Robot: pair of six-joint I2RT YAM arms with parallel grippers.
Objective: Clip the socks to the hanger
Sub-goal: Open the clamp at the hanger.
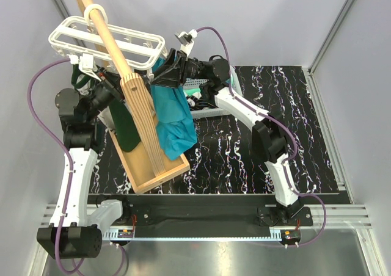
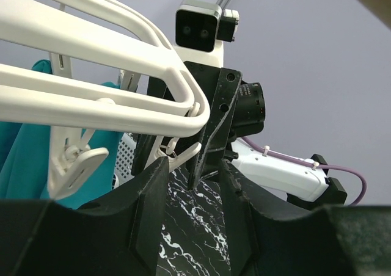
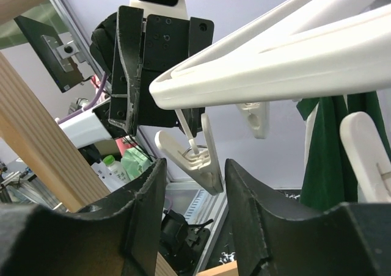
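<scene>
the right jaws stand apart with nothing gripped in them, and one white clip (image 3: 190, 159) of the hanger (image 3: 287, 56) reaches down into the gap between them, not visibly pressed by either side. the left jaws are apart and empty too, facing in from the opposite side of the same corner of the frame. no sock is in either pair. the socks (image 1: 194, 96) seem to be the small mint and pale bits in the mesh basket (image 1: 211, 112) on the tabletop (image 1: 244, 160) under the right arm, mostly hidden. the hanger hangs by its loop on the wooden pole (image 1: 102, 32), with a teal cloth (image 1: 174, 114) and a dark green garment (image 1: 125, 129) just beside it. as i judge it, the step is lining up on a clip, with nothing yet there to clip. to do it well, one pair should squeeze the clip's tails squarely, near their ends, while the other brings a sock up by its cuff, deep into the clip's mouth, before the squeeze is let go. the frame can swing, so push gently and keep clear of the hanging cloth.
</scene>
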